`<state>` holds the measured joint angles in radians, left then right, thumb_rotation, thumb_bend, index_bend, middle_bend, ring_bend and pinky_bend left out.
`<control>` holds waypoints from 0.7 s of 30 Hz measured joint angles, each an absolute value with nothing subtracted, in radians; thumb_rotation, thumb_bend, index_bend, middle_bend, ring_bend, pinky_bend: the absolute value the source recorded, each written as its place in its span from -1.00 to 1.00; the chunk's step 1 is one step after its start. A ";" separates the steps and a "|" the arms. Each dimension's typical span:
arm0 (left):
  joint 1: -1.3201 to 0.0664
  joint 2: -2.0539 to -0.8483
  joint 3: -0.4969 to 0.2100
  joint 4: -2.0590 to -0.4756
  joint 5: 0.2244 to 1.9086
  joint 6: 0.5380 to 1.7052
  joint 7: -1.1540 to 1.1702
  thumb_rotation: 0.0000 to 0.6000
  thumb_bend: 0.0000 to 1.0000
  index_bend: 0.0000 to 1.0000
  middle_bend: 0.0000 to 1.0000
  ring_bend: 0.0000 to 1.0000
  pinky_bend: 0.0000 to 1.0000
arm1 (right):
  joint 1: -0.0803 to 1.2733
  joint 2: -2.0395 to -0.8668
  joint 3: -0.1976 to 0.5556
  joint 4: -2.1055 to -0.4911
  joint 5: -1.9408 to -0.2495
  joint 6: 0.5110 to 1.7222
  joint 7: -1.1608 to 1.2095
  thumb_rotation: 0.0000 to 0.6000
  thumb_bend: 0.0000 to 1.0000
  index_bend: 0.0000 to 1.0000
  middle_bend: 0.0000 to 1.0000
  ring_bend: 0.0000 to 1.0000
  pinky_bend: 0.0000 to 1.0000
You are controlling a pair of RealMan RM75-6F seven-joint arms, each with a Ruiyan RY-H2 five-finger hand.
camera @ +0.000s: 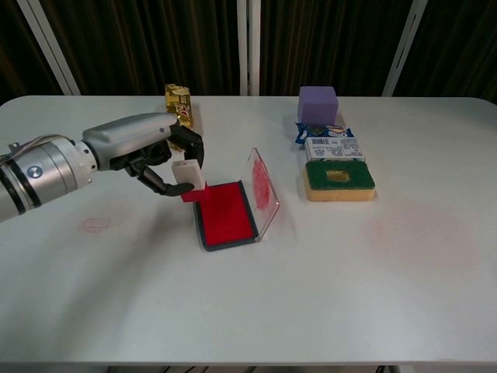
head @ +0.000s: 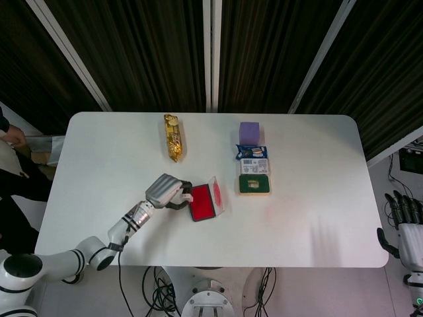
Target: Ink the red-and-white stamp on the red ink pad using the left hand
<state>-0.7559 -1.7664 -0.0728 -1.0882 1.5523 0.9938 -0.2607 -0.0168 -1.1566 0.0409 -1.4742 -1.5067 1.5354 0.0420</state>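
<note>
While my left hand (camera: 147, 151) grips the red-and-white stamp (camera: 189, 177), it sits at the red ink pad's (camera: 225, 214) nine-o'clock edge. Labels on the packets are unreadable. At four o'clock off the counter (head: 317, 218), my right hand (head: 408, 232) hangs, fingers spread.

The ink pad (camera: 224, 214) lies at the centre of the table (camera: 311, 295), with its lid (camera: 262, 190) standing up at its right edge. The left hand (camera: 147, 148) holds the stamp (camera: 189, 177) at the pad's upper left corner. To the right of the pad, a sponge (camera: 338, 180), a packet (camera: 332, 148) and a cube (camera: 317, 103) make one row running toward the top of the frame. A snack bag (camera: 178, 116) lies at the upper left.
</note>
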 measured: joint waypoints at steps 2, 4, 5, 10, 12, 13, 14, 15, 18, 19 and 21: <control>-0.769 -1.786 -0.086 -1.086 1.540 0.980 -0.246 1.00 -0.31 0.32 0.31 0.93 1.00 | -0.017 -1.156 0.041 -1.475 -1.506 1.535 0.042 1.00 -0.32 -1.00 -1.00 -1.00 -1.00; -0.784 -1.809 -0.099 -1.077 1.527 0.966 -0.231 1.00 -0.31 0.32 0.31 0.94 1.00 | -0.018 -1.156 0.039 -1.475 -1.505 1.534 0.041 1.00 -0.32 -1.00 -1.00 -1.00 -1.00; -0.791 -1.819 -0.104 -1.071 1.522 0.960 -0.225 1.00 -0.31 0.32 0.31 0.94 1.00 | -0.018 -1.156 0.039 -1.475 -1.505 1.533 0.042 1.00 -0.32 -1.00 -1.00 -1.00 -1.00; -0.832 -1.870 -0.120 -1.019 1.510 0.926 -0.182 1.00 -0.31 0.32 0.31 0.94 1.00 | -0.021 -1.156 0.038 -1.474 -1.505 1.535 0.044 1.00 -0.32 -1.00 -1.00 -1.00 -1.00; -0.845 -1.885 -0.122 -0.999 1.508 0.915 -0.166 1.00 -0.31 0.32 0.31 0.94 1.00 | -0.022 -1.156 0.038 -1.472 -1.503 1.535 0.046 1.00 -0.32 -1.00 -1.00 -1.00 -1.00; -0.849 -1.890 -0.122 -0.994 1.506 0.909 -0.162 1.00 -0.31 0.32 0.31 0.94 1.00 | -0.022 -1.156 0.038 -1.470 -1.502 1.535 0.047 1.00 -0.32 -1.00 -1.00 -1.00 -1.00; -0.852 -1.894 -0.121 -0.990 1.504 0.903 -0.161 1.00 -0.31 0.32 0.31 0.94 1.00 | -0.023 -1.156 0.039 -1.469 -1.501 1.534 0.049 1.00 -0.32 -1.00 -1.00 -1.00 -1.00; -0.857 -1.901 -0.120 -0.981 1.500 0.893 -0.159 1.00 -0.31 0.32 0.31 0.94 1.00 | -0.022 -1.156 0.039 -1.468 -1.499 1.532 0.051 1.00 -0.32 -1.00 -1.00 -1.00 -1.00; -0.863 -1.913 -0.115 -0.960 1.497 0.883 -0.154 1.00 -0.31 0.32 0.31 0.94 1.00 | -0.021 -1.157 0.039 -1.464 -1.498 1.529 0.055 1.00 -0.32 -1.00 -1.00 -1.00 -1.00; -0.864 -1.917 -0.114 -0.952 1.496 0.880 -0.152 1.00 -0.31 0.32 0.31 0.94 1.00 | -0.021 -1.158 0.039 -1.463 -1.499 1.528 0.057 1.00 -0.32 -1.00 -1.00 -1.00 -1.00; -0.866 -1.927 -0.109 -0.932 1.493 0.876 -0.150 1.00 -0.31 0.32 0.31 0.94 1.00 | -0.020 -1.158 0.039 -1.461 -1.499 1.527 0.058 1.00 -0.32 -1.00 -1.00 -1.00 -1.00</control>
<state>-0.8657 -1.9269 -0.1090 -0.9322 1.4933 0.8756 -0.1500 -0.0202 -1.1580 0.0394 -1.4611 -1.4993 1.5274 0.0583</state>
